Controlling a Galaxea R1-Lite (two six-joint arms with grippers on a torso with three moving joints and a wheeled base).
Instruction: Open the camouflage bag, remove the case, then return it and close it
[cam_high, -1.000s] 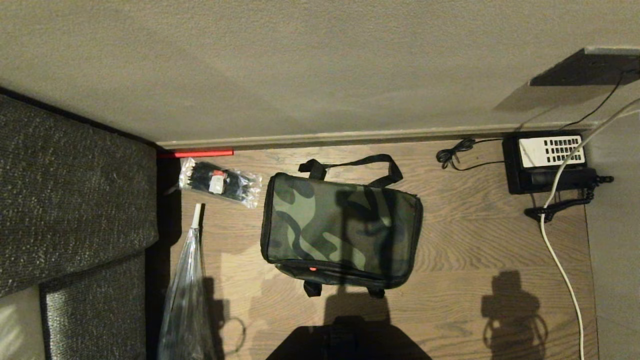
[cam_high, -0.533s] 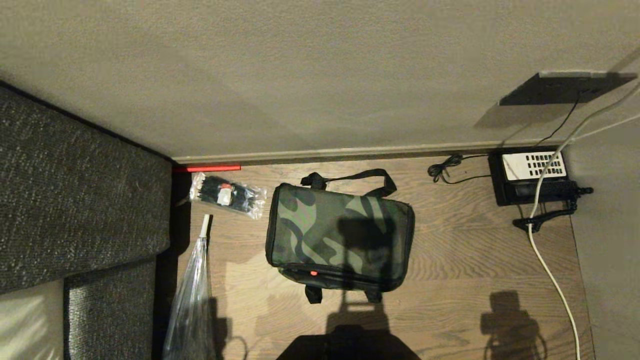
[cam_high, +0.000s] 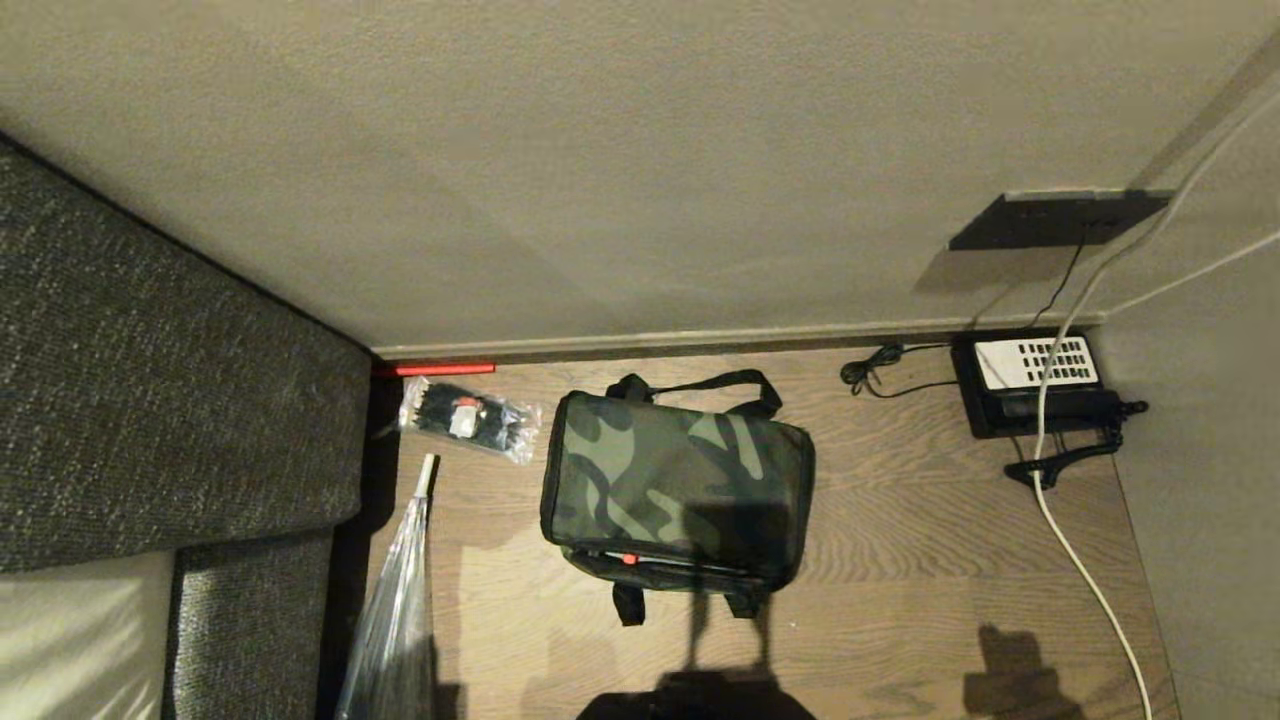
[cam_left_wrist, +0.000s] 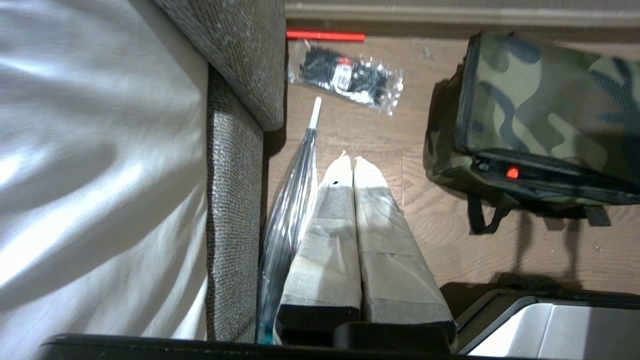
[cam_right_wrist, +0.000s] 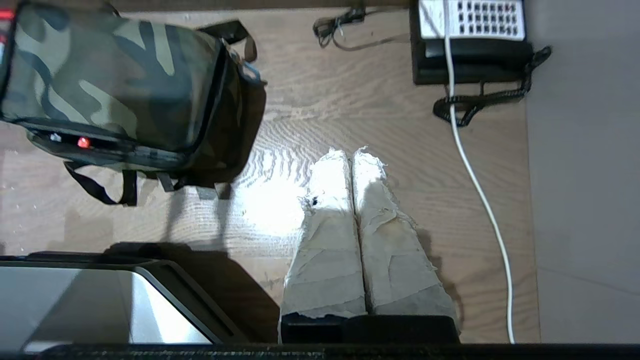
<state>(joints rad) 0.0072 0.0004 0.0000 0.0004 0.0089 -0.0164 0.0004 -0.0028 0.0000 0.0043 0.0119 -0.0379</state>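
The camouflage bag (cam_high: 678, 480) lies zipped shut on the wooden floor near the wall, its black carry strap (cam_high: 715, 383) toward the wall and a small red tab (cam_high: 628, 559) on its near side. It also shows in the left wrist view (cam_left_wrist: 545, 105) and the right wrist view (cam_right_wrist: 110, 80). The case shows at the bottom of both wrist views. My left gripper (cam_left_wrist: 349, 159) hangs shut over bare floor to the bag's left, holding nothing. My right gripper (cam_right_wrist: 350, 152) hangs shut over bare floor to the bag's right, also with nothing in it. Neither arm shows in the head view.
A grey sofa (cam_high: 150, 400) fills the left side. A clear packet of black ties (cam_high: 468, 418) and a folded clear umbrella (cam_high: 400, 610) lie left of the bag. A black telephone (cam_high: 1035, 385) with a white cable (cam_high: 1085, 570) sits at the far right by the wall.
The whole head view has shifted: the bag, packet and telephone sit lower and smaller and more wall shows, so the camera has moved. The things themselves have not moved.
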